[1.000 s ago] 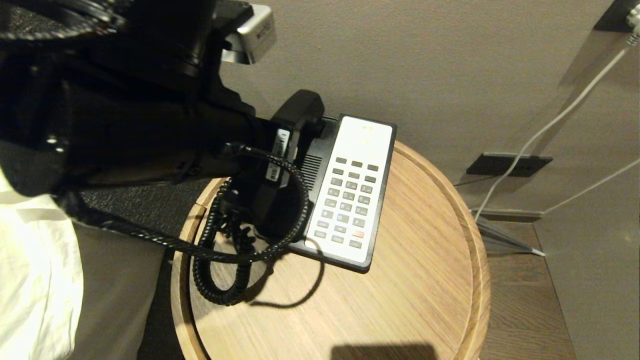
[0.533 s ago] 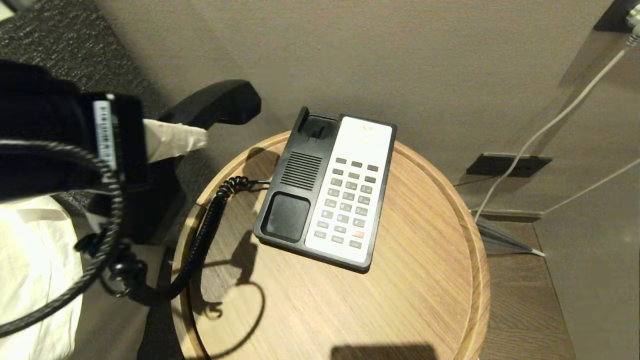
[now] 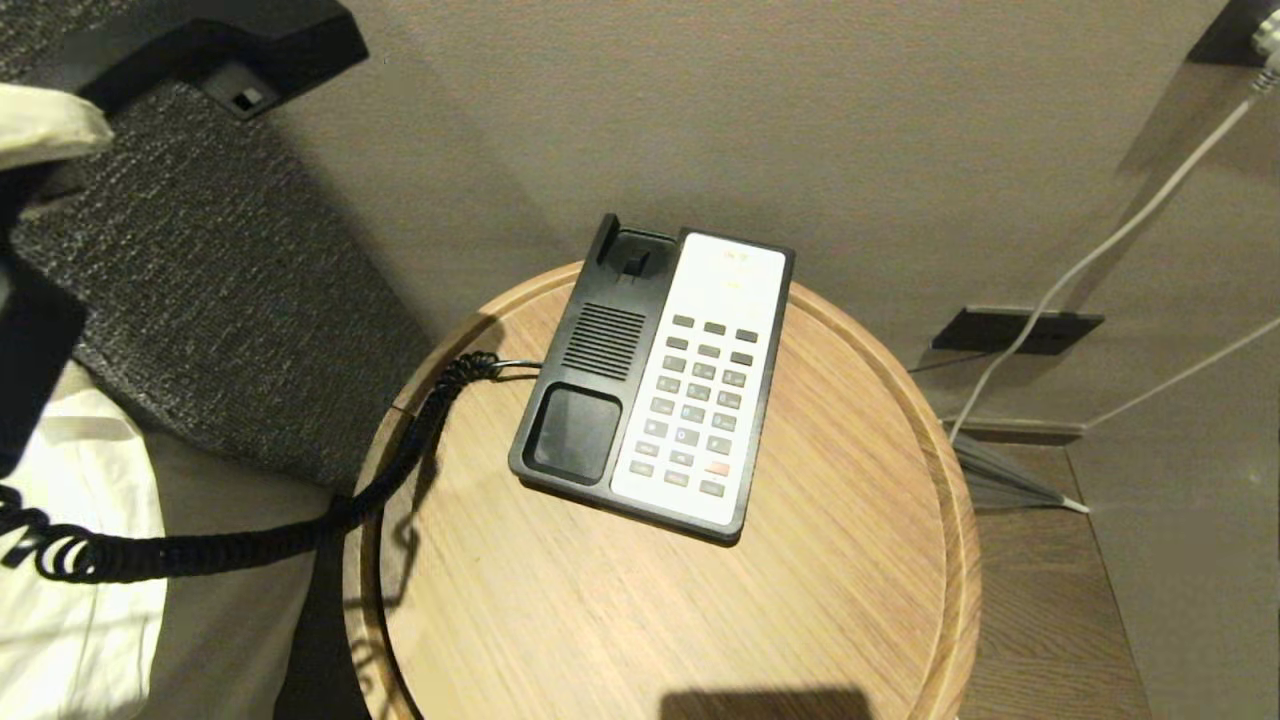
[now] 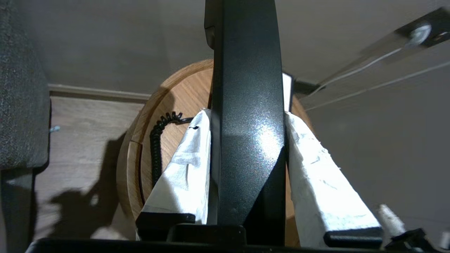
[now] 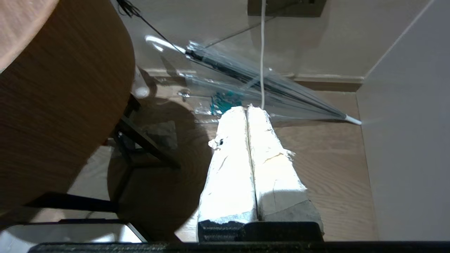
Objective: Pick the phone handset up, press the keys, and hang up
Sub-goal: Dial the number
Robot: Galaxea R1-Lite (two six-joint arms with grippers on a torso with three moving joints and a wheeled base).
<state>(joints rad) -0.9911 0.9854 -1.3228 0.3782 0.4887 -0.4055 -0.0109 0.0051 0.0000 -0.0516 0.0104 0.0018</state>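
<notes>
Phone handset [image 4: 248, 133] is held high at the far left, up and away from the table, clamped across its middle between the 2 white-wrapped fingers [image 4: 182, 168] of the left gripper [image 4: 246, 116]; this grip at the centre probably keeps it balanced. Its coiled cord [image 3: 300, 535] stretches from there over the table edge to the phone base [image 3: 655, 385], which lies on the round wooden table [image 3: 850, 560] with the cradle empty and the keypad [image 3: 695, 410] free for pressing. At the right, low beside the table, the right gripper [image 5: 249, 116] hangs parked with its fingers pressed together on nothing. Compared with 1 second ago, the handset has left the cradle and the arm no longer hides the base.
</notes>
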